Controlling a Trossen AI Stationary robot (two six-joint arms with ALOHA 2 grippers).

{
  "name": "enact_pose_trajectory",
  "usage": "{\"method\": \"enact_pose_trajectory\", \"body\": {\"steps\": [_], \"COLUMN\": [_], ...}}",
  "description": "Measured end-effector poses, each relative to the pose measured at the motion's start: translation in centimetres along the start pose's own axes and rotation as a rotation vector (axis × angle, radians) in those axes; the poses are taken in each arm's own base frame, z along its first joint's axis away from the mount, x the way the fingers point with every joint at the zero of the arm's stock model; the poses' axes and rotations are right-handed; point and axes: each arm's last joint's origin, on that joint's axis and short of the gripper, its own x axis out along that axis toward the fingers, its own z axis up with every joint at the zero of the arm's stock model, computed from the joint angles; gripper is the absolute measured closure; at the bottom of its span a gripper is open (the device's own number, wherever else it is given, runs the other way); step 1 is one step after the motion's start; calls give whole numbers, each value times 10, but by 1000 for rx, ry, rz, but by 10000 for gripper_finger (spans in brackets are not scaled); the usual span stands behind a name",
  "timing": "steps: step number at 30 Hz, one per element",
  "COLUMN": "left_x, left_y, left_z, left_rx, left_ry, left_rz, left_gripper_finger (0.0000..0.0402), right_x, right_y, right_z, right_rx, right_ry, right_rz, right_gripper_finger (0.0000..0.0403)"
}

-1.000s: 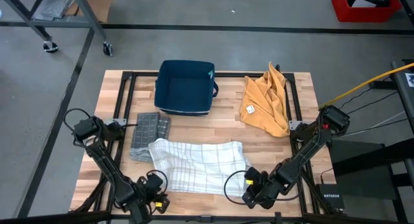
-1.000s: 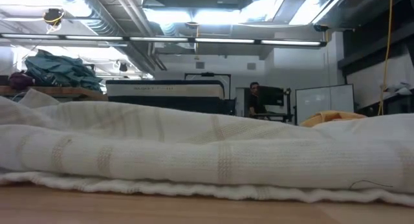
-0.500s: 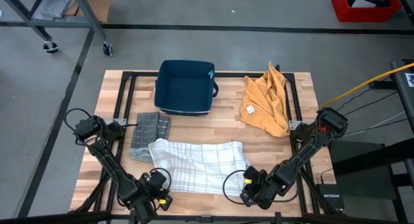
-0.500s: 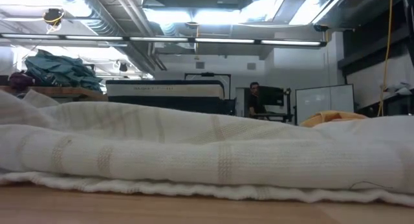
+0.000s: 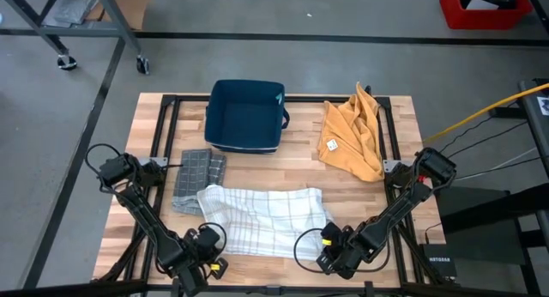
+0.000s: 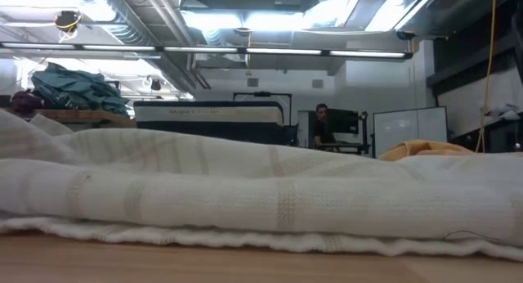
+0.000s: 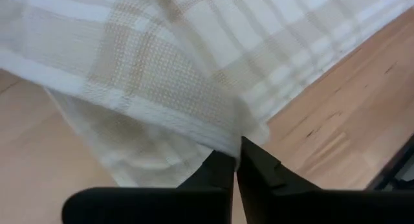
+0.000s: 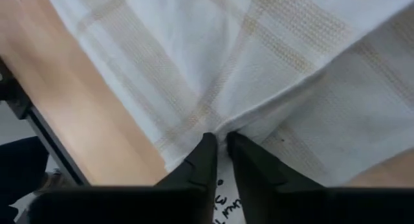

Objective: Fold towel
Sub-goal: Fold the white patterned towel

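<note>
While the white checked towel (image 5: 262,218) lies on the worktop's (image 5: 300,147) near edge, left pincer (image 7: 237,160) pinches its near-left corner; right pincer (image 8: 220,148) nips its near-right corner.

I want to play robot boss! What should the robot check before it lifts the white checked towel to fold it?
1. Left tool pinching the white checked towel at its near edge: ok.
2. Right tool pinching the towel's edge: ok, fingers nearly together on cloth.
3. Towel lying flat: not ok, it is rumpled.
4. Grey cloth off the towel: not ok, they touch.
5. Blue bin and yellow cloth apart from the towel: ok.
</note>
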Motion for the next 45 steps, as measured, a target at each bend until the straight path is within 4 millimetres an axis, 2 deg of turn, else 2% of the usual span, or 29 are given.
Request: {"method": "enact_pose_trajectory", "body": {"steps": [5,13,19,23,28,33,39,42,45], "left_x": [-1,-10,-31,-36,-35,-36,-36,-36,-36], "left_y": [8,19,31,30,23,18,17,16,10], "left_z": [-3,-10,-4,-4,-10,-14,-14,-15,-16], "left_rx": [-1,30,73,106,189,273,181,108,100], "left_ry": [103,172,194,216,321,402,404,403,391], "left_rz": [99,188,296,273,195,128,146,145,77], "left_gripper_finger": [399,399,400,399,373,333,287,278,281], "right_x": [1,1,1,2,2,2,2,1,0], "right_y": [-1,-1,-3,-4,-3,0,1,3,5], "right_z": [0,0,0,-1,-1,-1,-1,-1,-1], "right_rx": [-2,-5,-9,-14,-24,-70,-68,-65,-52], "right_ry": [2,8,13,14,3,4,12,33,42], "right_rz": [-10,-14,-27,-36,-27,7,18,33,59], "right_gripper_finger": [396,388,399,391,377,348,270,238,225]}}
